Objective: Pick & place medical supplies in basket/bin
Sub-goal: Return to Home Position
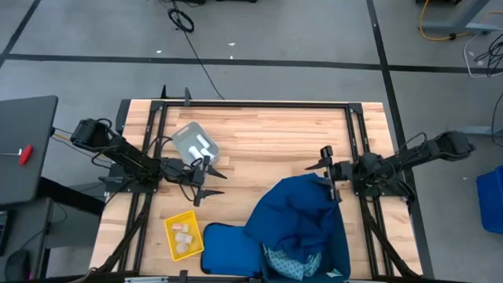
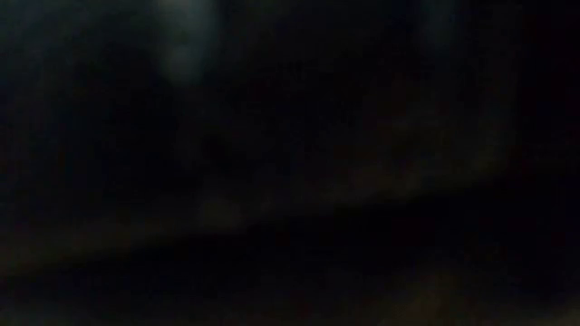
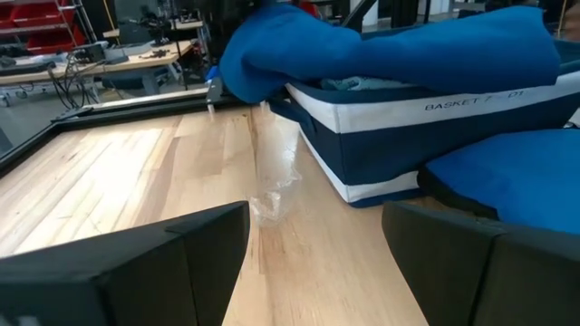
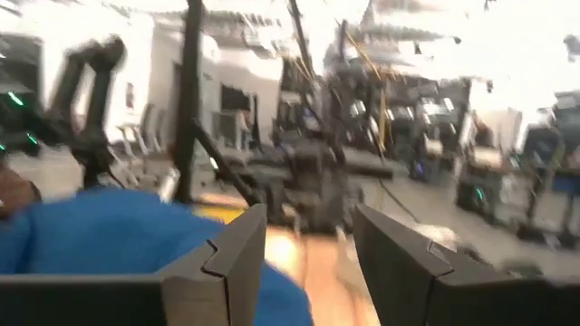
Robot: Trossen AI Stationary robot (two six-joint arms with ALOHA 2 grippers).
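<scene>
The large dark blue bin (image 1: 334, 255) stands at the near right of the table, and a dark blue cloth (image 1: 297, 212) is draped over its top. A light blue patterned cloth (image 1: 287, 263) shows at the bin's near side. Pale packets (image 1: 183, 234) lie in the small yellow basket (image 1: 171, 240), and white packets (image 1: 201, 145) lie in the grey tray (image 1: 182, 136). My left gripper (image 1: 211, 185) hangs open between tray and basket, pointing toward the bin (image 3: 408, 136). My right gripper (image 1: 324, 174) is open at the cloth's far edge (image 4: 109, 240), with nothing between its fingers.
A flat blue pad (image 1: 228, 248) lies against the bin's left side, next to the yellow basket. Bare wooden tabletop (image 1: 267, 137) spreads across the far middle. A black frame (image 1: 251, 104) runs around the table's edges. The low view is dark.
</scene>
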